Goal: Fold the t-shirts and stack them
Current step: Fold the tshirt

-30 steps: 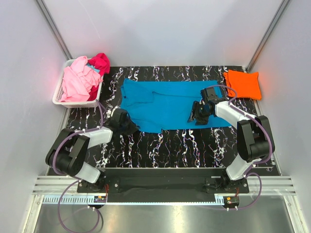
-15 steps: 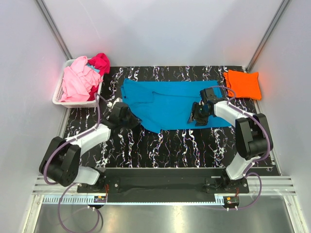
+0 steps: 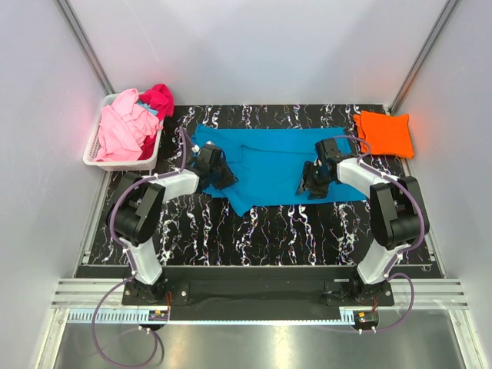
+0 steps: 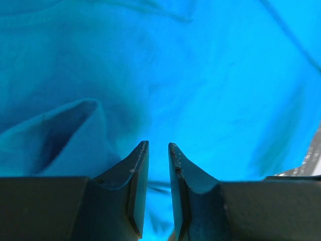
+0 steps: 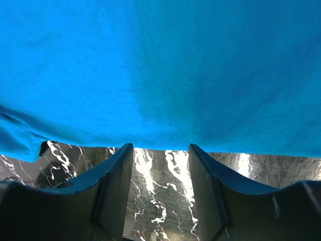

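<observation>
**Turquoise tee spread flat on the marble**

Black marble-print table carries it, laid wide across the far half. White basket, far-left corner, holds pink tee & magenta tee. Orange tee sits folded, far right. Right gripper stands wide apart over the near hem, nothing held. Left gripper is low over the L side, jaws a slit apart, seemingly empty.

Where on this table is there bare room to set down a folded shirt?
Roomiest: the bare near strip of the table, between the blue t-shirt and the near edge. A thin strip also lies behind that shirt. Crowded: the far left corner by the basket, and the far right corner by the folded orange t-shirt.
</observation>
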